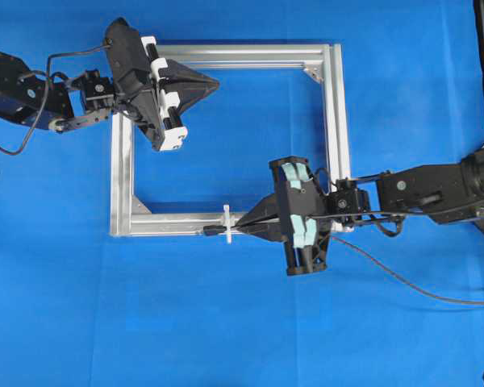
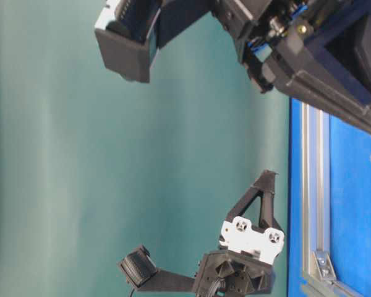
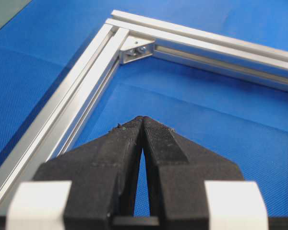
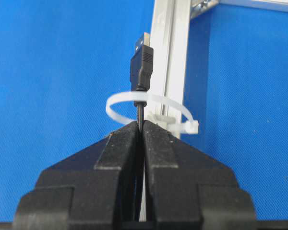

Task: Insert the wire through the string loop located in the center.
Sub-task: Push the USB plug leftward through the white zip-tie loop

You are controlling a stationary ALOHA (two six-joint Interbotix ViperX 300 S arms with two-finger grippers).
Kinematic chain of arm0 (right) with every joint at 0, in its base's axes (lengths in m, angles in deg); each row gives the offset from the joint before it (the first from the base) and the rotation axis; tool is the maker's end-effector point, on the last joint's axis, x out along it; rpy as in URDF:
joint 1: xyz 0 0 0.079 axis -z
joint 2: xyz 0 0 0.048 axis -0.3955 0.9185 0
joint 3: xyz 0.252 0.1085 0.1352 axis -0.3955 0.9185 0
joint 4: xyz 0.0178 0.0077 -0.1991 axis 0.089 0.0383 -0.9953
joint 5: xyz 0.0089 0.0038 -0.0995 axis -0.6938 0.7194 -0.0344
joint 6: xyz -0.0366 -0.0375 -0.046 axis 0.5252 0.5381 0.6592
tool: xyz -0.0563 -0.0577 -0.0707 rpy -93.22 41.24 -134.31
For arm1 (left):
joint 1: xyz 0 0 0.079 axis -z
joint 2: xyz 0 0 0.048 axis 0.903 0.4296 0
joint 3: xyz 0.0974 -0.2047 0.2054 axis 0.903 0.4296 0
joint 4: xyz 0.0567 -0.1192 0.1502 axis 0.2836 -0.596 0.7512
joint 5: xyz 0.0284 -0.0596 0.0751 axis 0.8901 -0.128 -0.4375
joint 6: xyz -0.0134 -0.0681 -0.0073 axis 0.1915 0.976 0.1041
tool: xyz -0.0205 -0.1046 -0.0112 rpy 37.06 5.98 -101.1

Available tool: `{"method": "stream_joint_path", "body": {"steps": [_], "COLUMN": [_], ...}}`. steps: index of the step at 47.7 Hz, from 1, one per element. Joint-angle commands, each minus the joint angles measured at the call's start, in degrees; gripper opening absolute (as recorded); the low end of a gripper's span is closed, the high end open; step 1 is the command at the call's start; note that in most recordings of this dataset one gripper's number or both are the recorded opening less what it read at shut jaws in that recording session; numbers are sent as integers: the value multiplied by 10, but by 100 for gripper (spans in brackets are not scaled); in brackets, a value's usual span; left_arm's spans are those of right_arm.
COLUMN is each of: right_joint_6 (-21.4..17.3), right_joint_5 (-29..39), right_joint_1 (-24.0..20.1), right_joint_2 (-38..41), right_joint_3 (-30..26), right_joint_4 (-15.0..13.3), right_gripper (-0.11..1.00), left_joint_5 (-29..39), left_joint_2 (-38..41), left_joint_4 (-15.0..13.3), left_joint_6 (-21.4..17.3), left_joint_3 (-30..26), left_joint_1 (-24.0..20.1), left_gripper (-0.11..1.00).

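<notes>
- Holding the wire [image 4: 139, 112] in my right gripper [image 4: 140, 125], I have my jaws pressed together on the thin cable just behind its plug.
- In my right wrist view the plug is already past the string loop [image 4: 151, 106], and the cable crosses the inside of the white ring. So I judge the threading is partly done.
- The loop stands on the near silver bar of the frame [image 1: 165, 223], about in the middle of this bar. From overhead, the loop [image 1: 227, 219] looks like a small white cross, and the plug tip shows just to its left.
- The rest of the wire [image 1: 403, 282] trails away in front of my right arm over the blue cloth [image 1: 226, 322].
- To do this step well, I think I should push straight along the bar and keep the cable in the centre of the ring. The ring looks thin and soft, so a sideways push could bend it.
- My pinch sits very near the loop, so there is little room to go forward before my fingertips meet it.
- My left gripper [image 3: 142, 120] has its jaws pressed together with nothing between them. It hangs over the far left corner of the frame, well apart from the loop.
- No brand, label or writing can be read in any view.
</notes>
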Motion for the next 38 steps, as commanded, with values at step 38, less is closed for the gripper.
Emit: {"method": "stream_joint_path", "body": {"steps": [38], "right_joint_6": [-1], "right_joint_5": [-11], "right_joint_1": [1], "right_joint_2": [-4], "right_joint_3": [-11], "right_joint_4": [2], "right_gripper": [-3], "left_joint_5": [1], "left_joint_2": [-18], "left_joint_4": [2], "left_joint_6": [1], "left_joint_3": [-4], "left_joint_1": [13], "left_gripper": [0]}}
